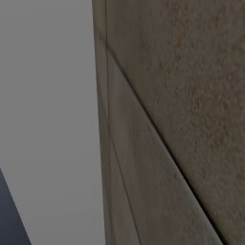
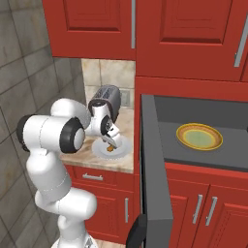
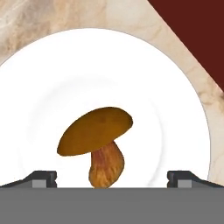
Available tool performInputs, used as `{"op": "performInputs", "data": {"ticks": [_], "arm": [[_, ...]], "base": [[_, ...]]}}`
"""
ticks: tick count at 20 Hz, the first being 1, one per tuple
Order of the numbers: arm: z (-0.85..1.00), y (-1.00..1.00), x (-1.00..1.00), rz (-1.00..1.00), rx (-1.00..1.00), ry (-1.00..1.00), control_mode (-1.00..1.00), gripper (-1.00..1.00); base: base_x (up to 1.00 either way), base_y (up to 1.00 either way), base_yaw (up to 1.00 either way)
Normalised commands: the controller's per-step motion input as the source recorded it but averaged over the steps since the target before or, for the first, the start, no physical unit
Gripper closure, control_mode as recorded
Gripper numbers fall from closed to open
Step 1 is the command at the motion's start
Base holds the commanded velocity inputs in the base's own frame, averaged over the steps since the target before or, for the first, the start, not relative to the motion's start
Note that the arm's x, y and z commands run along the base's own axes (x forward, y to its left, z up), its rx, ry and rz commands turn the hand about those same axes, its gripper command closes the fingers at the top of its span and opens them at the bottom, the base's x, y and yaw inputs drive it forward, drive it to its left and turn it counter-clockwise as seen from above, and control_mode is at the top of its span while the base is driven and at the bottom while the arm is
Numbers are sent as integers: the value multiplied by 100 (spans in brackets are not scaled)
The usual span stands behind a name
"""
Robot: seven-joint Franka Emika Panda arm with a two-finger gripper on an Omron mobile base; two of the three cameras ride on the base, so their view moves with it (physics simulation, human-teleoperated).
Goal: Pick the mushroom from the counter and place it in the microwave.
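Brown-orange, the mushroom [image 3: 98, 142] lies on a white plate [image 3: 48, 83], its rounded cap tilted and its short stem pointing toward the tool [image 3: 112, 179]. In the hand view the tool's two dark tips sit wide apart, one on each side of the stem and clear of it, so the tool is released and grasps nothing. The plate rests on the beige marbled table [image 3: 26, 22], with a dark red surface past the table's edge beyond the plate. From the right base view the white arm [image 2: 51, 140] bends down over the plate [image 2: 112, 148], the tool [image 2: 113, 140] right above the mushroom [image 2: 111, 147]. A dark toaster [image 2: 107, 99] stands on the table behind the plate, against the tiled wall. To the right of the plate the microwave [image 2: 203, 143] stands open, its dark door [image 2: 154, 174] swung toward the camera, and a yellow-rimmed dish [image 2: 199, 136] lies inside it. Red cabinets [image 2: 145, 29] hang above. The left base view shows a rough brown-grey wall [image 1: 182, 86] up close.
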Motion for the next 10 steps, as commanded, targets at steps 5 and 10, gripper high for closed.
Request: {"op": "performInputs", "data": {"ticks": [5, 10], "arm": [[-22, 0, 12, 0, 0, 0, -100, -100], [-28, 0, 15, 0, 0, 2, -100, -100]], "base": [[0, 0, 0], [0, 0, 0]]}}
